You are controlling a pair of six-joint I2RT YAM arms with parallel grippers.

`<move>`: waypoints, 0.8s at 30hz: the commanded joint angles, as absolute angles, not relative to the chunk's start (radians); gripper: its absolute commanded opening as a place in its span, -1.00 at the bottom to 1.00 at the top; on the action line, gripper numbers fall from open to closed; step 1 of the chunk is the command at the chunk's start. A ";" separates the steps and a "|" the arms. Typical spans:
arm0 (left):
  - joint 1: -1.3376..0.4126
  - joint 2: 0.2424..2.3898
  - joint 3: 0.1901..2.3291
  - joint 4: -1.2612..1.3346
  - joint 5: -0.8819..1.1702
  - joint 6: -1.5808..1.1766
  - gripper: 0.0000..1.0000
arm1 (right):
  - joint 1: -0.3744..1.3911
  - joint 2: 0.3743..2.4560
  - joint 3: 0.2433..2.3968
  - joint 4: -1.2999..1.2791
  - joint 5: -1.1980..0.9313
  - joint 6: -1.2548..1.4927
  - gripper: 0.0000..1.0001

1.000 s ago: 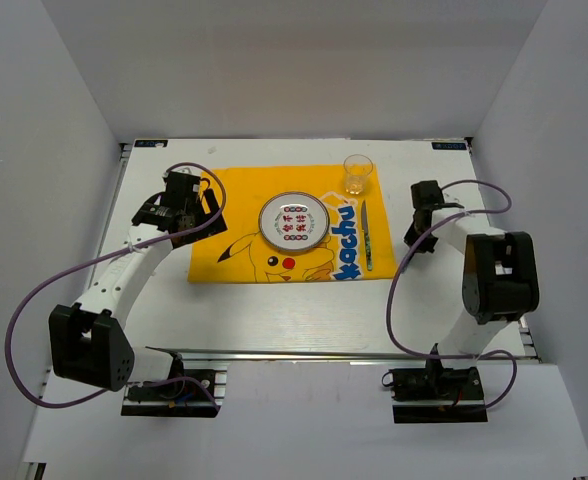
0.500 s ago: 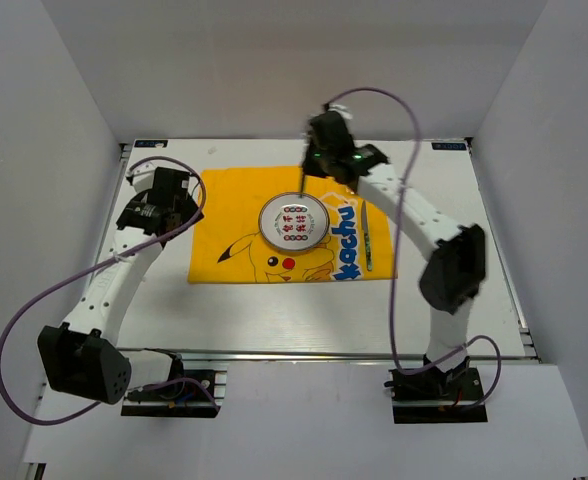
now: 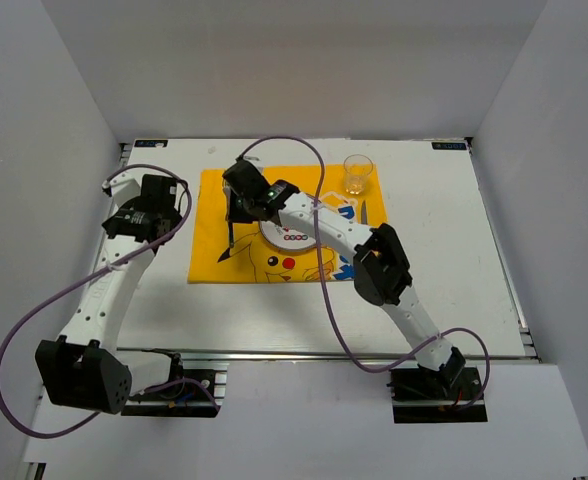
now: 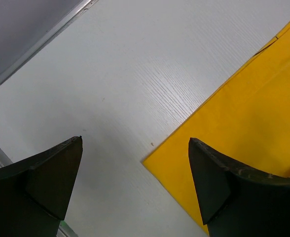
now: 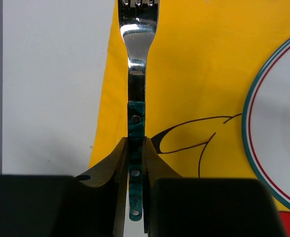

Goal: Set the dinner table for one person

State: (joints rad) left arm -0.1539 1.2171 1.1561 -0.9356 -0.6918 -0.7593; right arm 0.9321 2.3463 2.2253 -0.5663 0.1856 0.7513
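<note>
Right hand (image 5: 136,146) grips fork (image 5: 136,64) above dinner table (image 5: 51,74).

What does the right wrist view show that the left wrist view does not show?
Only the right wrist view shows a fork, its green handle clamped in the right gripper and its tines pointing away, and part of the plate at the right.
Only the left wrist view shows the left gripper, open and holding nothing, a corner of the cloth, and a metal rail at the upper left.
Both views show the yellow cloth lying on the white table.
</note>
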 commanded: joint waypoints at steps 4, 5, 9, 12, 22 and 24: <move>-0.150 1.189 1.134 -0.879 -0.643 -0.726 0.96 | 0.937 2.413 2.213 -0.396 0.172 0.816 -1.00; -0.150 1.187 1.132 -0.876 -0.640 -0.723 0.96 | 0.937 2.443 2.227 -0.390 0.172 0.819 -1.00; -0.150 1.164 1.115 -0.855 -0.615 -0.713 0.96 | 0.937 2.506 2.276 -0.342 0.152 0.810 -1.00; -0.150 1.154 1.106 -0.835 -0.575 -0.696 0.96 | 0.937 2.511 2.244 -0.282 0.147 0.805 -1.00; -0.150 1.146 1.108 -0.821 -0.520 -0.680 0.96 | 0.939 2.563 2.243 -0.281 0.153 0.888 -1.00; -0.150 1.140 1.104 -0.818 -0.517 -0.678 0.96 | 0.937 2.579 2.253 -0.284 0.147 0.907 -1.00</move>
